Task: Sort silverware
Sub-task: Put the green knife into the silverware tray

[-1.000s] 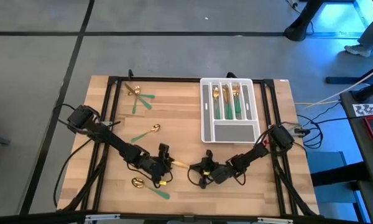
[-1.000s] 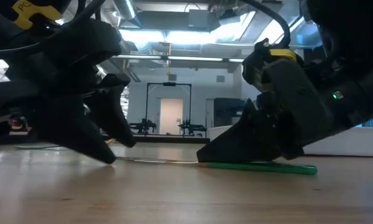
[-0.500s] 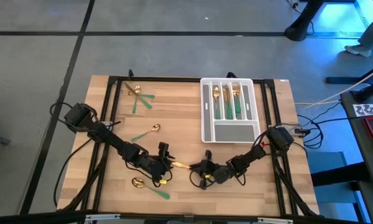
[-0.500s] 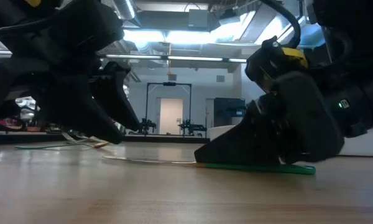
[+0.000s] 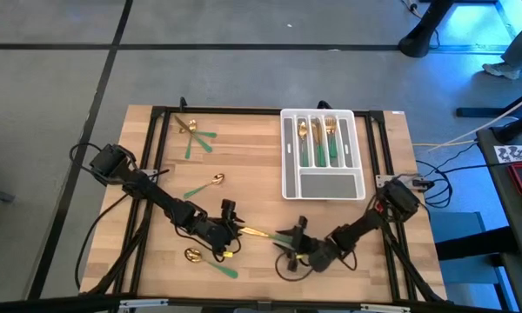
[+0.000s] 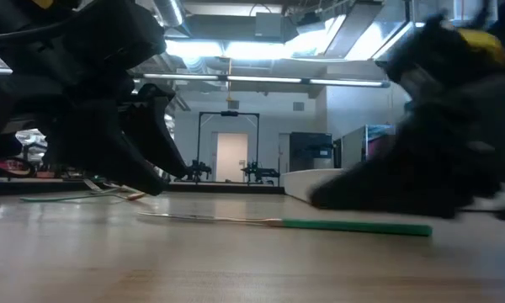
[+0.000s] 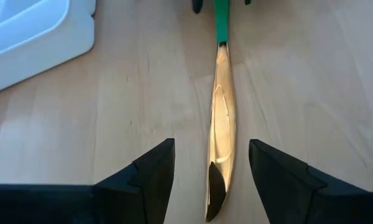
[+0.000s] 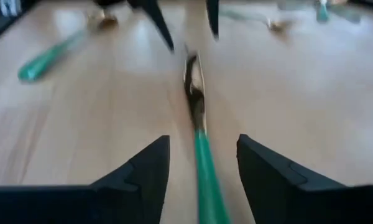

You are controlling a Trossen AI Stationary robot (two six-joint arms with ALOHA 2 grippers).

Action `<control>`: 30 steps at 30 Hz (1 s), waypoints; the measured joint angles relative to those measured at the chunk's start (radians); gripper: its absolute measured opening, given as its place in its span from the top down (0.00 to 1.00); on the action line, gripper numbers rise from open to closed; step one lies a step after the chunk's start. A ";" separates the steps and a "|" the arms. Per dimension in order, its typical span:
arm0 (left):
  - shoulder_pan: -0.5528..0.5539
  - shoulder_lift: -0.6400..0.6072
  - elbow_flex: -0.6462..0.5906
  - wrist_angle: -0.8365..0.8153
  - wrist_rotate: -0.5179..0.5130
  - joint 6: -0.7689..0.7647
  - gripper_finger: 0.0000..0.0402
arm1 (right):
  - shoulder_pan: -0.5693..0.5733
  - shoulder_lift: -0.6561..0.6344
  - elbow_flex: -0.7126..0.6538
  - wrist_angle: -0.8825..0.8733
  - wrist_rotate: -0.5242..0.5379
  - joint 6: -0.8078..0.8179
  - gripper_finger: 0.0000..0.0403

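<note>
Knife [image 7: 221, 118] lying on desk [image 5: 252, 165] below tray [image 5: 289, 174] — left end effector [image 5: 232, 229] and right end effector [image 5: 296, 239] both standing apart astride it — regrasp needed next.

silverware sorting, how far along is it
Done: several pieces lie in the tray. In hand: nothing is gripped; a knife lies flat on the table between the left tool and the right tool, both open around its ends. Left: that knife, a spoon, three pieces near the far left corner, and a spoon near the front edge.

Overhead, table-level and two facing wrist cameras, all sharing one knife [image 5: 263, 233].
</note>
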 joint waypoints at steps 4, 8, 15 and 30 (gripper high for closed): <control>0.000 0.000 0.000 -0.012 -0.001 -0.001 0.51 | 0.013 0.001 0.004 -0.130 -0.025 0.185 0.55; 0.000 0.000 0.000 -0.012 -0.004 -0.003 0.51 | 0.006 0.028 0.003 -0.115 -0.036 0.198 0.60; 0.000 0.000 0.000 -0.013 -0.004 -0.009 0.51 | -0.016 0.068 0.006 -0.155 -0.055 0.277 0.76; -0.006 -0.001 0.001 0.035 -0.011 0.029 0.51 | 0.034 0.068 -0.014 -0.156 -0.041 0.355 0.88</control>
